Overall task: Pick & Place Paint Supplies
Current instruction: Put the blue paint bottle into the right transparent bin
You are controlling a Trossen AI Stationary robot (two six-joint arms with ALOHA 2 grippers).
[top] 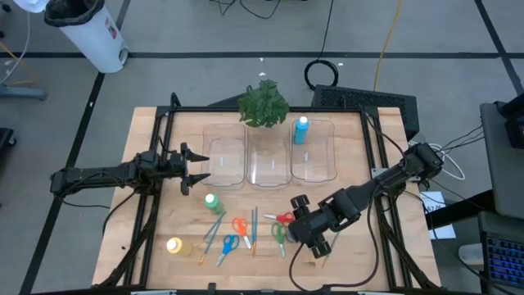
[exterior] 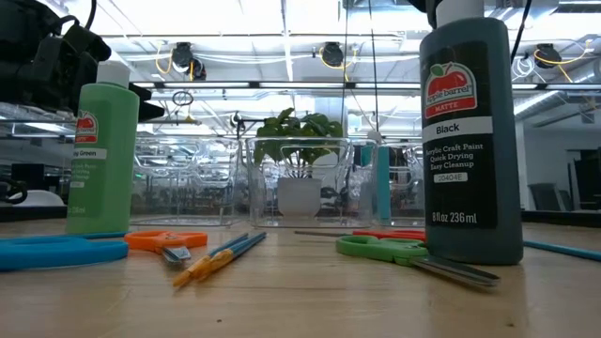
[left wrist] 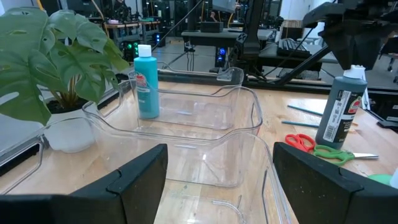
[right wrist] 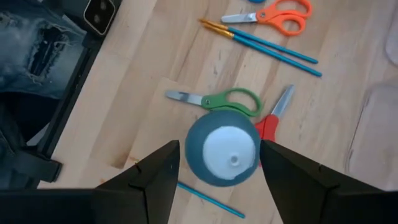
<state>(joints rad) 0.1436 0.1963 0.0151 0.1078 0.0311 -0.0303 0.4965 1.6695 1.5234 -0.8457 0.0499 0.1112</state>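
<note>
A dark paint bottle labelled Black stands upright on its base on the table, white cap up. My right gripper hangs open over it, slanting down, a finger on either side of the bottle's top and apart from it. Around the bottle lie green scissors, red scissors, orange scissors, blue scissors and thin brushes. A green bottle and a yellow bottle stand to the left. A light blue bottle stands in the right bin. My left gripper waits open at the table's left.
Three clear bins stand side by side at the far middle of the table, and a leafy plant stands behind them. Dark frame rails run along the table's left and right sides. Bare wood shows near the front right.
</note>
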